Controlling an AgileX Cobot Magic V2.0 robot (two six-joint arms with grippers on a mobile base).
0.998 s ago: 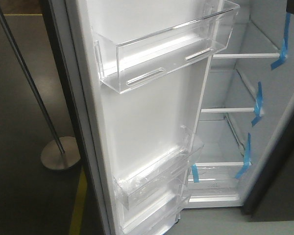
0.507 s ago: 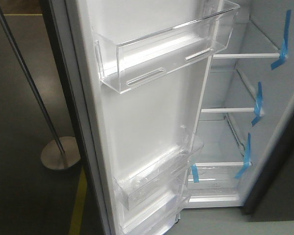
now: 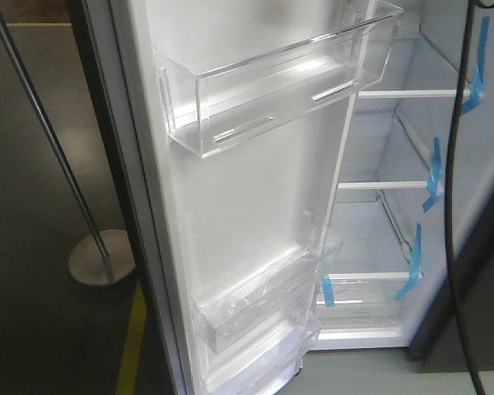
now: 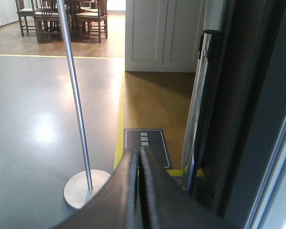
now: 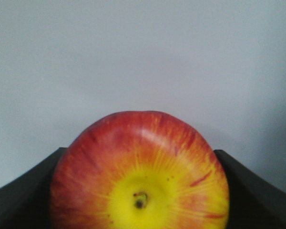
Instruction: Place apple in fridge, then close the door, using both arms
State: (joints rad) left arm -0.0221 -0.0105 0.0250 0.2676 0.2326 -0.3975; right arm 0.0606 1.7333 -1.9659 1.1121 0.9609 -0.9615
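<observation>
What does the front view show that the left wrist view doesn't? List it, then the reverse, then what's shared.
Front only: the white inside of the door with clear bins, shelves marked with blue tape, and a hanging dark cable. Left wrist only: the left gripper, shut, plus chairs, white cabinets and a dark floor mat. Both: the pole stand and the yellow floor line.

The apple (image 5: 139, 176) is showing smooth, glossy skin between the right hand (image 5: 139, 191)'s matt black fingers (image 5: 24, 200). Clear, shiny plastic bins (image 3: 272, 90) are gleaming against the door (image 3: 247, 206)'s smooth white lining. A polished metal pole (image 4: 77, 105) is shining above the glossy grey floor (image 4: 33, 129).
</observation>
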